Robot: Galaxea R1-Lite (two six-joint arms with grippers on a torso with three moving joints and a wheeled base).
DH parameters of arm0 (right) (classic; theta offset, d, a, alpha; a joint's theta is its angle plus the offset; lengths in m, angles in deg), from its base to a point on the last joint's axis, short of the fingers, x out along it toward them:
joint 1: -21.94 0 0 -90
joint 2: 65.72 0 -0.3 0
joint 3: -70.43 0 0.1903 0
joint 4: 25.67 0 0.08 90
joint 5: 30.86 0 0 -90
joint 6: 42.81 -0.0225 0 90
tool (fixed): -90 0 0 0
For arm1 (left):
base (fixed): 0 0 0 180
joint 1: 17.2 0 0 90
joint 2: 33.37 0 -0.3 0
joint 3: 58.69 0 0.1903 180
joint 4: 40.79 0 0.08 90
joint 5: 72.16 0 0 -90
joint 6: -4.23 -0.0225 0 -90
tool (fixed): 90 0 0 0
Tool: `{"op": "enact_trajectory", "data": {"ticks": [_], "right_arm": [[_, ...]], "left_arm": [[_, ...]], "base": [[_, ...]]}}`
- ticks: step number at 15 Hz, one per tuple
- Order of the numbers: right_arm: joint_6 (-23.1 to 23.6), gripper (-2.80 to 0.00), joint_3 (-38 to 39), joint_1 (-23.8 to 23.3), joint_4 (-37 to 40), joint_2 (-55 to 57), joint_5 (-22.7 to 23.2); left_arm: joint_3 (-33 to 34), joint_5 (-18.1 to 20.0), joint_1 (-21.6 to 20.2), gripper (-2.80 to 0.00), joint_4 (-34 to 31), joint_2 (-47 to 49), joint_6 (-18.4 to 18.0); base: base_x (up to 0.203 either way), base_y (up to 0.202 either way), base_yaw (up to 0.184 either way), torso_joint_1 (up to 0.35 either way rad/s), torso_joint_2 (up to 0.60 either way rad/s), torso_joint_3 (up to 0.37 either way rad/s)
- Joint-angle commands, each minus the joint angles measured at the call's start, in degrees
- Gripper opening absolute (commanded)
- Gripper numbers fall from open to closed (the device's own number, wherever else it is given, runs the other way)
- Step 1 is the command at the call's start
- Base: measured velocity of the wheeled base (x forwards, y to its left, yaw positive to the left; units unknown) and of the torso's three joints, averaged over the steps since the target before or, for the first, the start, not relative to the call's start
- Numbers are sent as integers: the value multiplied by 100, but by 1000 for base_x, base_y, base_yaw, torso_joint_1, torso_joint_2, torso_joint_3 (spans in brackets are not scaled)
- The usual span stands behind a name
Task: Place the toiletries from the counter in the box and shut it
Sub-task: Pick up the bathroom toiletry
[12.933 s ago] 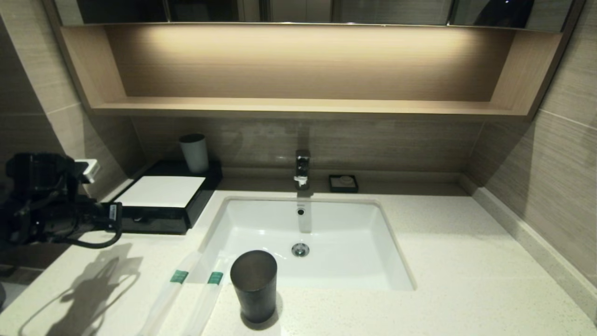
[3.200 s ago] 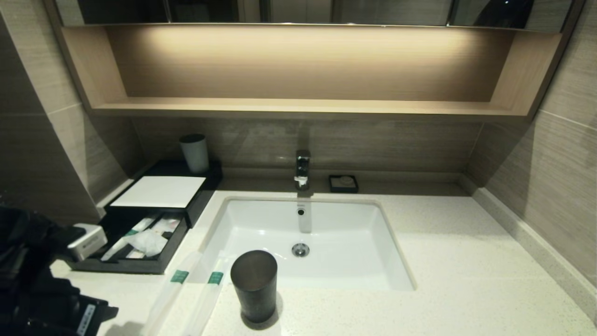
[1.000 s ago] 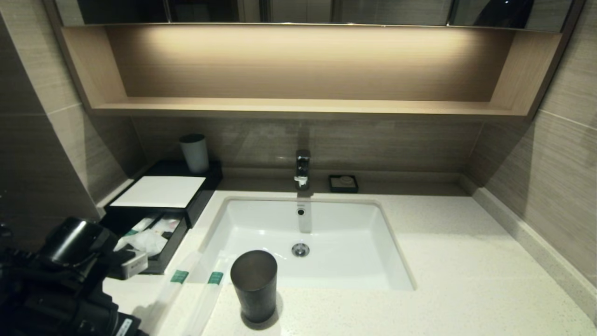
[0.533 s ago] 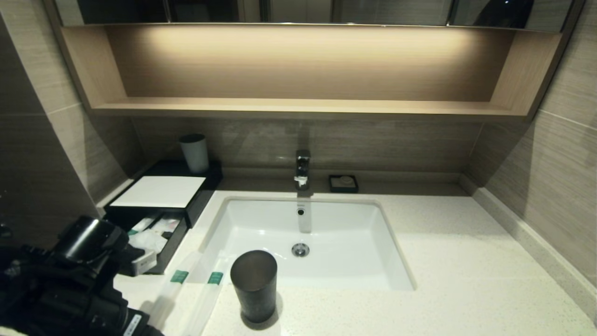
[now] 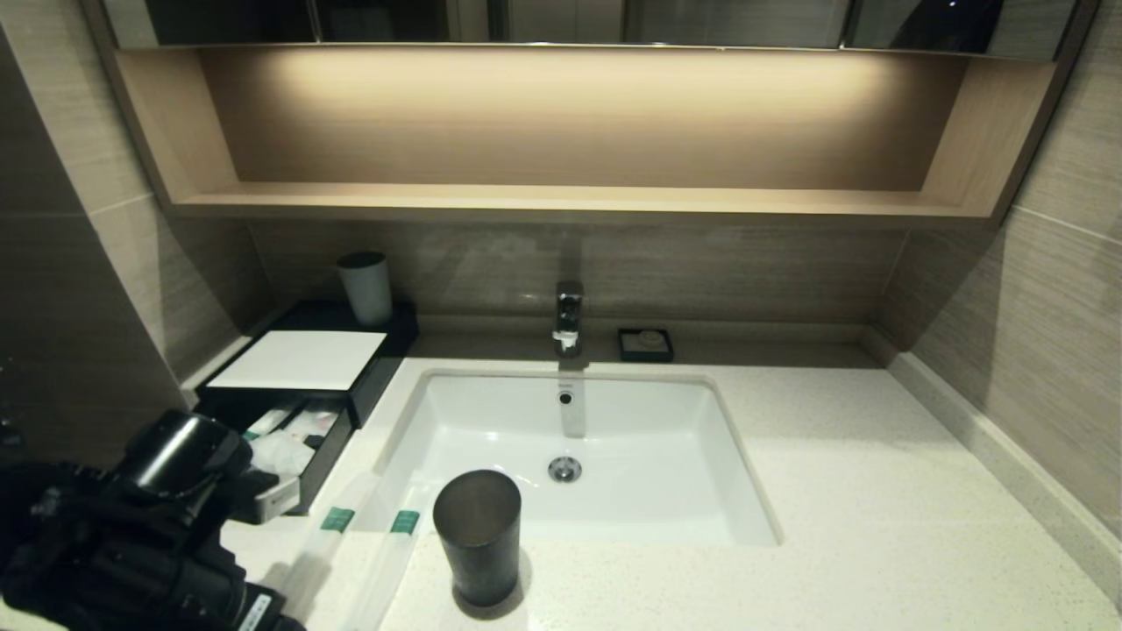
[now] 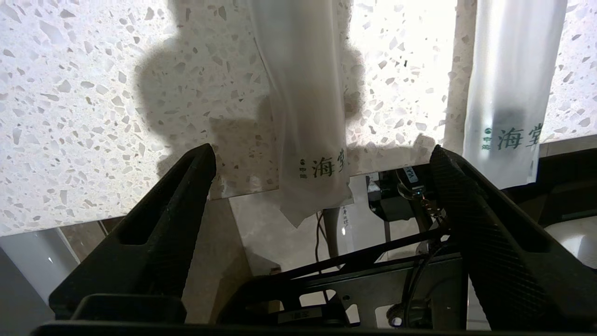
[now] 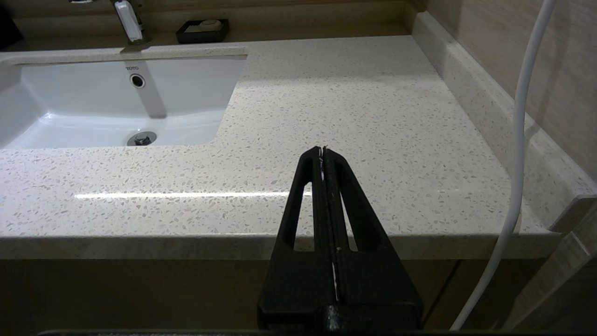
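- The box (image 5: 302, 386) sits at the back-left of the bench (image 5: 841, 491), roughly ten o'clock from the basin (image 5: 578, 456), and its front drawer (image 5: 294, 456) is pulled out toward the bench edge. So the opening step looks done.
- Some white wrapped bits already lie in the drawer; I cannot tell from here what they are.
- Both toiletries are not yet in the box. The left packet (image 5: 320, 548) and the right packet (image 5: 390, 552) lie side by side on the bench, at about seven o'clock from the basin, just beside the dark cup (image 5: 478, 535) on its nine o'clock side.
- In the left wrist view both packets overhang the bench edge at their printed ends.
- The left claw (image 6: 322, 156) is spread wide and empty, hanging over the near end of the left packet (image 6: 303, 102), with the right packet (image 6: 510, 84) outside one finger. It has not closed on anything yet.
- The right claw (image 7: 322, 154) is clenched on nothing, parked low in front of the bench's right-hand edge.
- Still to do, by my reckoning: pick up each packet, drop both in the drawer, then push the drawer shut. Most of the job is ahead.
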Motion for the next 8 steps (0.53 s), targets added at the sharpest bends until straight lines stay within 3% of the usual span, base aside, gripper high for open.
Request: {"op": "enact_trajectory", "data": {"ticks": [1, 8], "right_arm": [[-3, -280, 2, 0, -2, 9, 1], [-3, -280, -2, 0, -2, 9, 1]], "left_arm": [[-6, 4, 0, 0, -12, 129, -2], [-28, -39, 0, 0, 14, 177, -2]], "base": [[0, 0, 0, 0, 0, 0], [0, 0, 0, 0, 0, 0]]}}
